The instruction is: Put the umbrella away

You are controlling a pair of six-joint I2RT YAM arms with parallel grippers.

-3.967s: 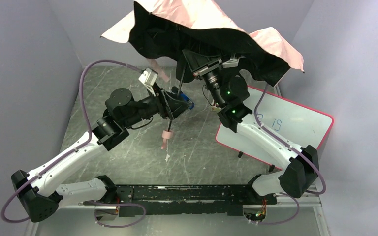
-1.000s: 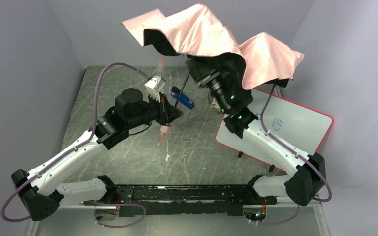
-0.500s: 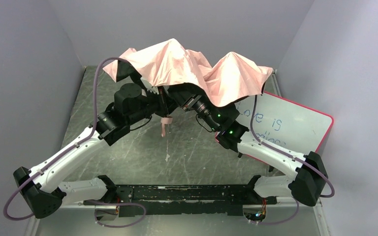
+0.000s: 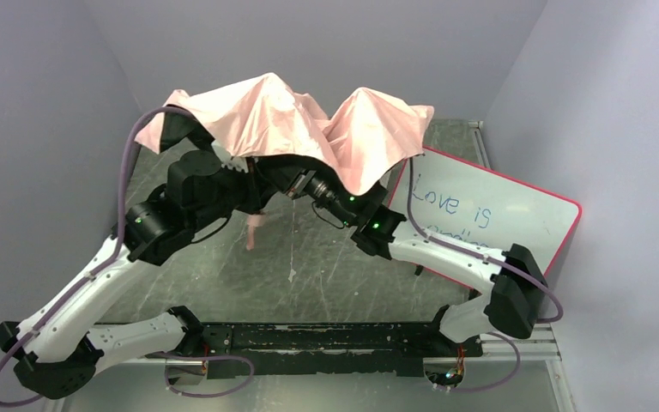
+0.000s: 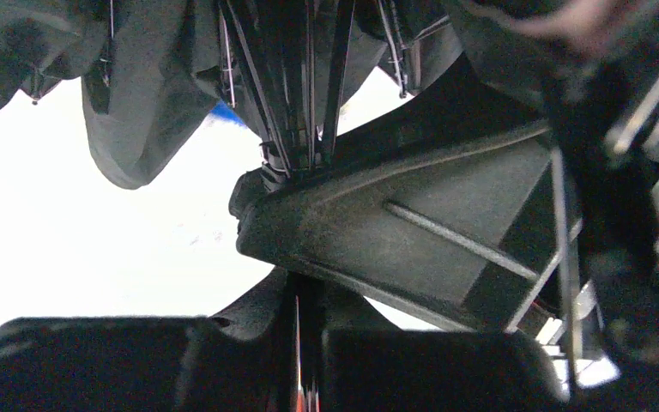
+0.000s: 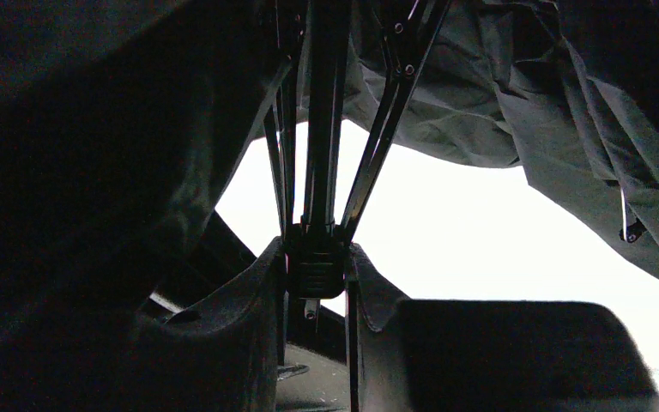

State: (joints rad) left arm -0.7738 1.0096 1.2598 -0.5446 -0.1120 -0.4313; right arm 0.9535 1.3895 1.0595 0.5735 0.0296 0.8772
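Observation:
The umbrella (image 4: 287, 129) is half collapsed, and its pale pink canopy drapes over both wrists above the back of the table, partly hiding both grippers in the top view. Its pink handle (image 4: 253, 230) pokes out below the left wrist. In the left wrist view my left gripper (image 5: 300, 313) is shut on the thin shaft (image 5: 302, 343), with black fabric (image 5: 137, 103) and ribs (image 5: 305, 77) hanging ahead. In the right wrist view my right gripper (image 6: 316, 257) is shut on the black runner (image 6: 315, 270), from which the ribs (image 6: 369, 129) fan out.
A white board with a red rim (image 4: 498, 215) and blue writing lies at the right, next to the right forearm. Grey walls close in the left, back and right sides. A scrap of blue (image 5: 230, 116) shows behind the fabric.
Both arms have swung down and to the left with the umbrella. The canopy has sunk and now covers the wrists and the blue stapler. More of the board's writing shows.

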